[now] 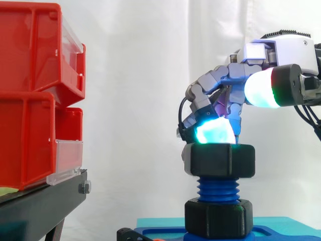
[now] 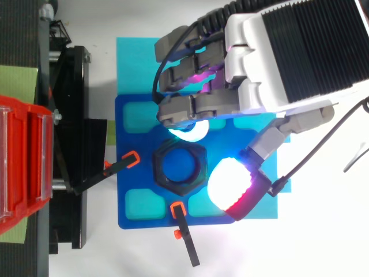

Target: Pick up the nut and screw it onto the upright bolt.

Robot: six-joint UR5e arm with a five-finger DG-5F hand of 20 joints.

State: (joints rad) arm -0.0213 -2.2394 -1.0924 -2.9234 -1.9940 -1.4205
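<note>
The hand [image 1: 235,75] is hovering with its fingers curled and is gripping nothing; its fingers are behind the black nut [image 1: 220,159]. The nut is sitting on the upright blue bolt [image 1: 218,188], above a second nut [image 1: 218,218] and the blue base plate [image 2: 144,222]. Red bins [image 1: 30,100] are standing well apart, beyond the fingertips.

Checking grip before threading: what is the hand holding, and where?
Nothing looks gripped: the hand has its curled fingers behind the nut, thumb raised clear.
</note>
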